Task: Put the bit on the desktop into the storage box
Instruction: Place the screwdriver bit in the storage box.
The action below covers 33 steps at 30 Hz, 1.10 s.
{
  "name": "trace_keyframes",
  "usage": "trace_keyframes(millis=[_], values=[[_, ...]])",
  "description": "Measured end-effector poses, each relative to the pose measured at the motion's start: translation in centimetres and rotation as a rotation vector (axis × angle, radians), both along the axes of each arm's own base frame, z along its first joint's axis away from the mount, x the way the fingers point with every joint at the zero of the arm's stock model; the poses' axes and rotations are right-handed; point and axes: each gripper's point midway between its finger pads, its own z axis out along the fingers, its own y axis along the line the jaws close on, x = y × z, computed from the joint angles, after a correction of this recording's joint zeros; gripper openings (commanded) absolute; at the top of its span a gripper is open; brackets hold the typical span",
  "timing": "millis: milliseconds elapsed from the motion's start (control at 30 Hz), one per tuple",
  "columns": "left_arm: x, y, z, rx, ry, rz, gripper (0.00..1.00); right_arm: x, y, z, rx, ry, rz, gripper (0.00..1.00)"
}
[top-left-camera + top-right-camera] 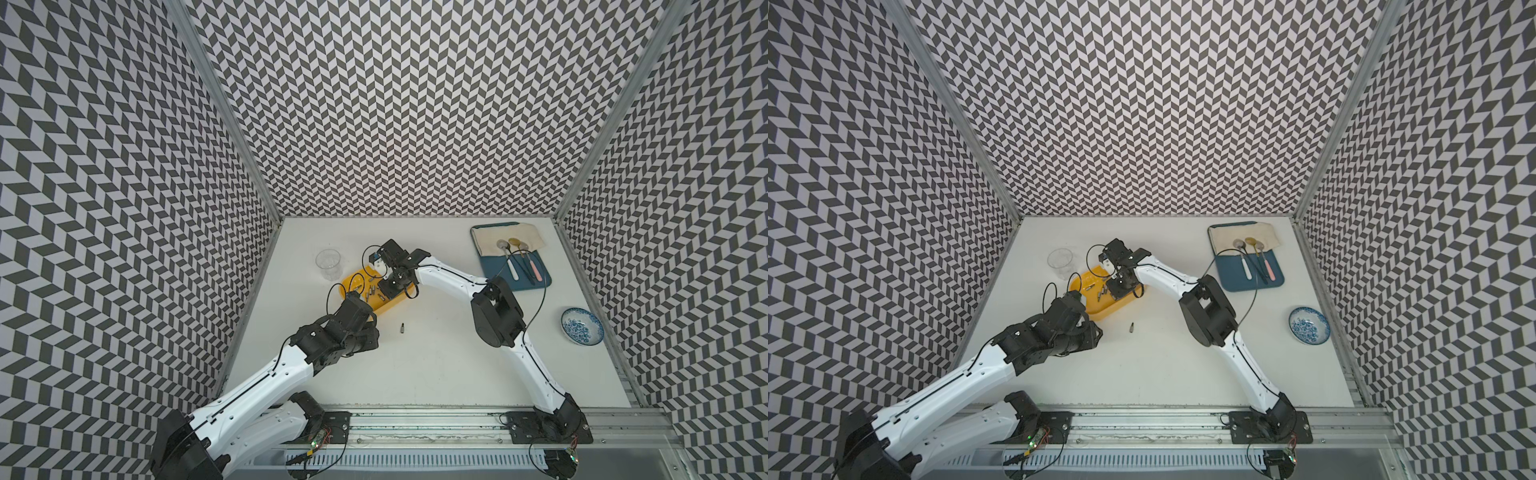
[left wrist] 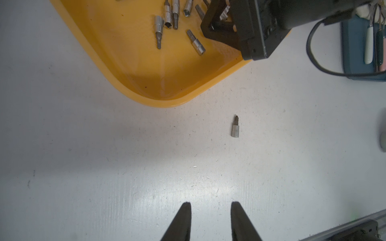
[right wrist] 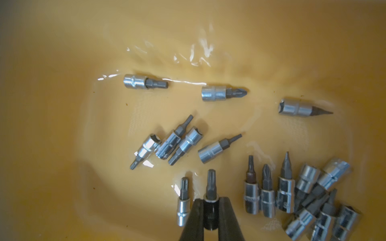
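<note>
One small silver bit with a dark tip (image 1: 402, 328) (image 1: 1131, 328) (image 2: 235, 128) lies alone on the white desktop (image 1: 436, 365), just in front of the yellow storage box (image 1: 384, 309) (image 1: 1096, 272) (image 2: 146, 68). My left gripper (image 2: 211, 205) is open above bare desktop with nothing between its fingers; the lone bit lies ahead of it, a little to one side. My right gripper (image 3: 211, 200) hangs inside the storage box (image 3: 83, 104), shut on a bit whose dark tip (image 3: 211, 183) sticks out past the fingers. Several more bits (image 3: 223, 92) lie loose on the box floor.
A clear glass cup (image 1: 328, 264) stands behind the box on the left. At the back right, a blue tray (image 1: 536, 282) holds a cloth and spoons. A blue-and-white bowl (image 1: 582, 326) sits at the right. An aluminium rail (image 1: 415, 419) runs along the front edge, and patterned walls enclose the table.
</note>
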Motion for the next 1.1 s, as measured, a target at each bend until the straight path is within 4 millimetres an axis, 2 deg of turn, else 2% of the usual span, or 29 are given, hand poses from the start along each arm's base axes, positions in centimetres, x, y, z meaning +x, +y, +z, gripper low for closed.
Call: trace_keyframes(millis=[267, 467, 833, 933, 1033, 1100], values=[[-0.1, -0.1, -0.3, 0.009, 0.007, -0.004, 0.36, 0.3, 0.1, 0.3, 0.0, -0.014, 0.001, 0.17], [-0.2, -0.2, -0.4, 0.009, 0.011, -0.005, 0.36, 0.5, 0.1, 0.5, -0.002, -0.024, 0.0, 0.32], [-0.1, -1.0, -1.1, 0.019, 0.025, -0.019, 0.36, 1.2, -0.2, 1.3, 0.016, -0.025, -0.029, 0.35], [0.1, -1.5, -2.0, 0.041, 0.042, -0.038, 0.36, 1.7, -0.8, 2.9, 0.058, -0.003, -0.054, 0.38], [0.2, -1.8, -3.1, 0.077, 0.066, -0.059, 0.36, 2.9, -2.7, 6.5, 0.117, -0.015, -0.105, 0.41], [0.4, -2.0, -3.8, 0.104, 0.081, -0.075, 0.36, 3.9, -4.9, 9.8, 0.154, -0.045, -0.151, 0.43]])
